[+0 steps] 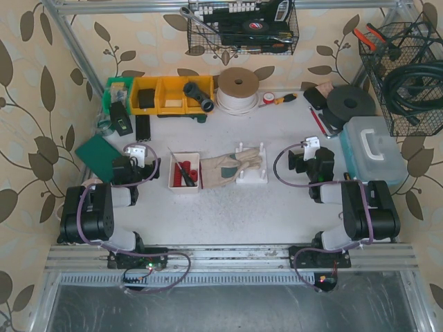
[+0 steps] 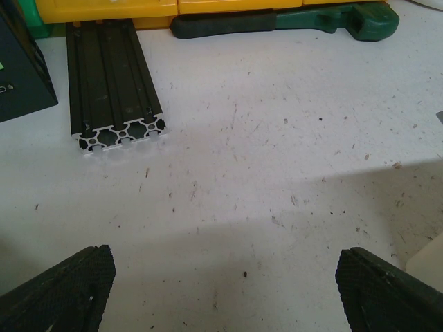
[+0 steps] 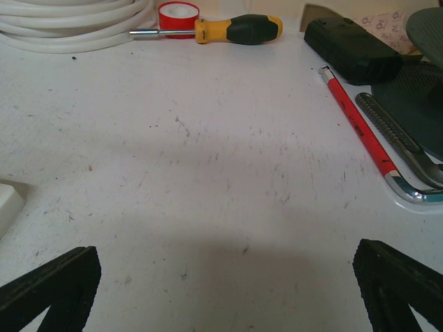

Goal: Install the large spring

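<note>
Left gripper point(image 2: 225, 261): released, fingers point(image 2: 66, 290) spread wide into the bottom corners of the wrist view, nothing between them but bare table point(image 2: 277, 173).
Right gripper point(image 3: 227, 257): released as well, pads point(image 3: 398, 287) far apart, only table in the gap.
Left arm point(image 1: 90, 211): folded back at the near edge, wrist beside the green mat point(image 1: 100, 153).
Right arm point(image 1: 367, 207): folded the same way on the other side, wrist just short of the clear plastic case point(image 1: 374, 149).
Large spring: not made out for certain. Red rod-like pieces point(image 1: 187, 176) lying in the small white tray point(image 1: 184, 191), too small in the top view to tell one from another; touched by neither gripper.
White tray: out on the table between the two arms, nearer the left one, just left of the work glove point(image 1: 225, 166).
White fixture point(image 1: 252, 174): right beside the glove, glove fingers draped across it.
Ahead of the left gripper: black slotted rail point(image 2: 114, 83) lying flat, green-handled wrench point(image 2: 284, 21) beyond it, yellow bins point(image 2: 104, 8) along the top edge, black box point(image 2: 21, 69) at the far left.
Ahead of the right gripper: yellow-and-black screwdriver point(image 3: 232, 29) up top, red tape roll point(image 3: 178, 12) behind its shaft, white cable coil point(image 3: 69, 28) at top left, red bar point(image 3: 356, 128) and black case point(image 3: 353, 48) off to the right.
</note>
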You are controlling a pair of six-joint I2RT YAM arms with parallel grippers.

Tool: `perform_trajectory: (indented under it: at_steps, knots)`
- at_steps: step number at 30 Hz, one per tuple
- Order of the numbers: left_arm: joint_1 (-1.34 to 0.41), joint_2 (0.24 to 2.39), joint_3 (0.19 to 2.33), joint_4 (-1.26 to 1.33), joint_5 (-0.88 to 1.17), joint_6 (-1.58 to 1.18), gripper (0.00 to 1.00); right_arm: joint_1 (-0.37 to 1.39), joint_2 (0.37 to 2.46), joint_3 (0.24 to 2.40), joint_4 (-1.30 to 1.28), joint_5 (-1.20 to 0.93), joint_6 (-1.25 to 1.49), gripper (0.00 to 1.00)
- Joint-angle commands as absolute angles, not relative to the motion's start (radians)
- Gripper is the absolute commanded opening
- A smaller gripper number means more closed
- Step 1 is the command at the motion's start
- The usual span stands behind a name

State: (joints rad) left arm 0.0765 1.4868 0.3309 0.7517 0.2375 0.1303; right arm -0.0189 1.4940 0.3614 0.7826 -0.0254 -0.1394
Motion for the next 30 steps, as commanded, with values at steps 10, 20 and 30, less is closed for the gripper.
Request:
perform_trajectory:
  at_steps: [10,20,30]
  knots:
    - [0.067,1.496,0.372,0.769,0.160,0.109,0.90,-0.018,1.507,0.385,0.808,-0.020,-0.144,1.00]
    - [0.067,1.481,0.350,0.801,0.080,0.077,0.90,-0.012,1.505,0.382,0.812,-0.011,-0.147,1.00]
    - [0.040,1.487,0.353,0.796,0.098,0.118,0.90,-0.011,1.506,0.383,0.810,-0.007,-0.147,1.00]
